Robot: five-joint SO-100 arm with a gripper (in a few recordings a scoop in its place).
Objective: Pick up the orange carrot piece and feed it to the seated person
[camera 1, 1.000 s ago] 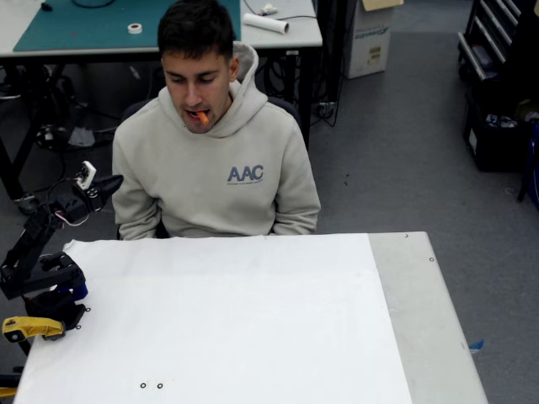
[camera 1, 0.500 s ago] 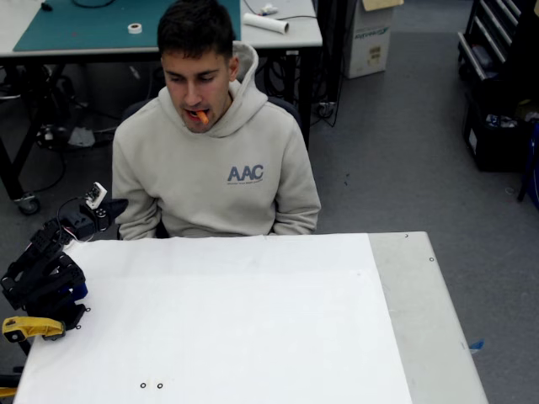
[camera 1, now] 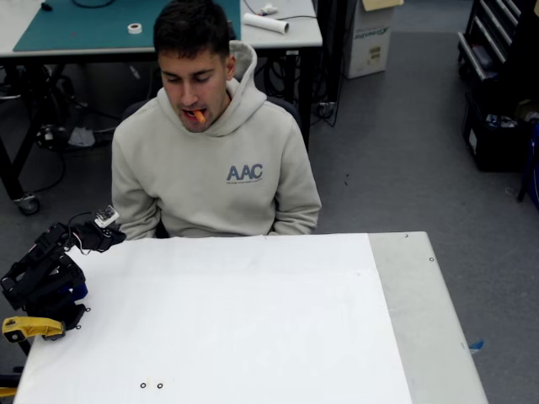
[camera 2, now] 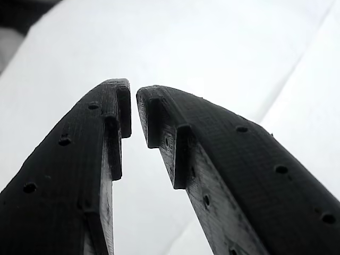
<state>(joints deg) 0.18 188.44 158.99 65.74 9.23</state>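
The orange carrot piece sticks out of the mouth of the seated person, who sits behind the far edge of the table in a beige hoodie. My gripper is low at the table's far left corner, well below and left of the person's face, with the black arm folded behind it. In the wrist view the two black fingers stand almost tip to tip with nothing between them, over the white table cover. The gripper is shut and empty.
A white sheet covers the table, with a bare grey strip on the right. A yellow tool handle lies by the arm's base. Behind the person stands a desk with a green mat.
The arm has dropped and folded back, bringing the gripper from shoulder height down to the table's left corner. The carrot piece stays in the person's mouth.
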